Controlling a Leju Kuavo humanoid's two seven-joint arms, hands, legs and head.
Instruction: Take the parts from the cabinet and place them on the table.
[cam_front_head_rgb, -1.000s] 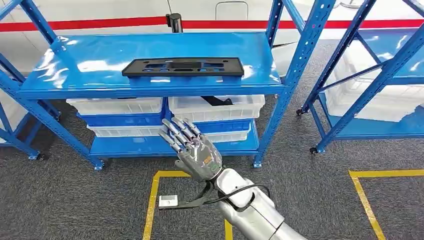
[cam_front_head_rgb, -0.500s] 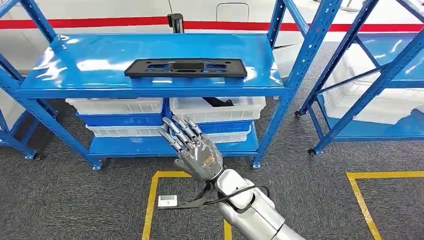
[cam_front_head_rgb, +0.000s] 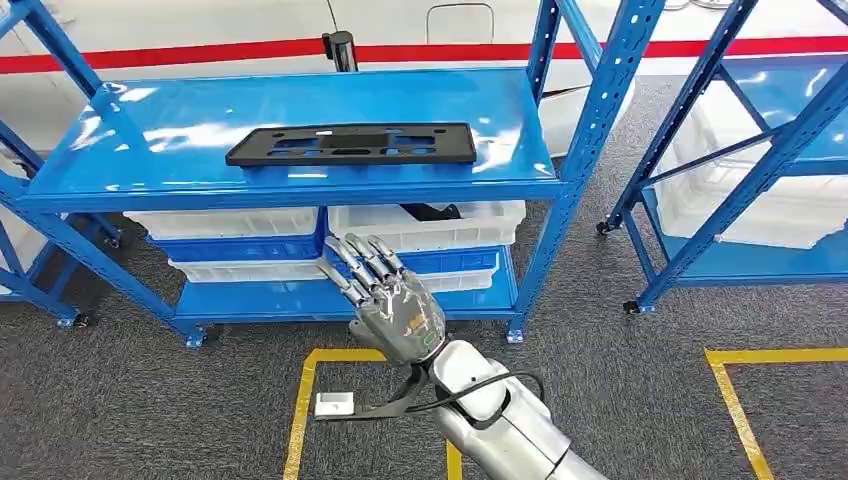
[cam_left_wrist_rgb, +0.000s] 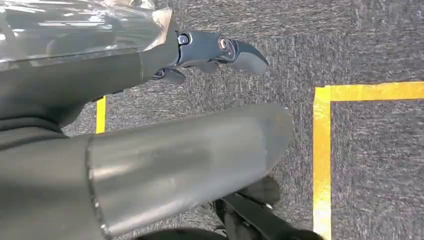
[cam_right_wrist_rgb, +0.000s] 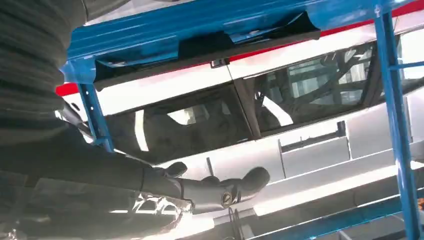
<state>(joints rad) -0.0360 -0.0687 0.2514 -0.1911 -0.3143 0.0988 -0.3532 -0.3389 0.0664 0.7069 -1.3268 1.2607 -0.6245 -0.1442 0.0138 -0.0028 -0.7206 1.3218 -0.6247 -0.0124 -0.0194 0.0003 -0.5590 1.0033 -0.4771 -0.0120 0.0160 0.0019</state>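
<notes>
The right hand (cam_front_head_rgb: 392, 300) is raised in front of the blue shelving rack (cam_front_head_rgb: 560, 185), its fingers (cam_front_head_rgb: 365, 262) stretched out and spread apart, holding nothing. It sits below the level of the rack's top shelf and short of it, touching no part of the frame.

Above and beyond the fingertips, a long flat black plastic panel (cam_front_head_rgb: 350, 145) with rectangular cut-outs lies flat on the top shelf, near the front edge, well apart from the hand. In the right wrist view the same panel (cam_right_wrist_rgb: 210, 45) shows edge-on along the shelf lip, with the hand's dark fingers (cam_right_wrist_rgb: 220, 192) far from it.

Directly beyond the fingertips, on the lower level, stand white plastic bins. The right-hand bin (cam_front_head_rgb: 470, 225), nearest the fingers, holds a black part (cam_front_head_rgb: 430, 211), partly hidden under the shelf. The left-hand bin (cam_front_head_rgb: 225, 222) is just to the left of the fingertips; its contents cannot be made out. More white trays (cam_front_head_rgb: 250, 268) are stacked beneath them.

To the right of the hand, well apart, a second blue rack (cam_front_head_rgb: 740, 170) carries white bins (cam_front_head_rgb: 800, 215).

The left hand (cam_left_wrist_rgb: 210, 50) hangs over grey carpet marked with yellow floor tape (cam_left_wrist_rgb: 322, 160); its fingers are stretched out.
</notes>
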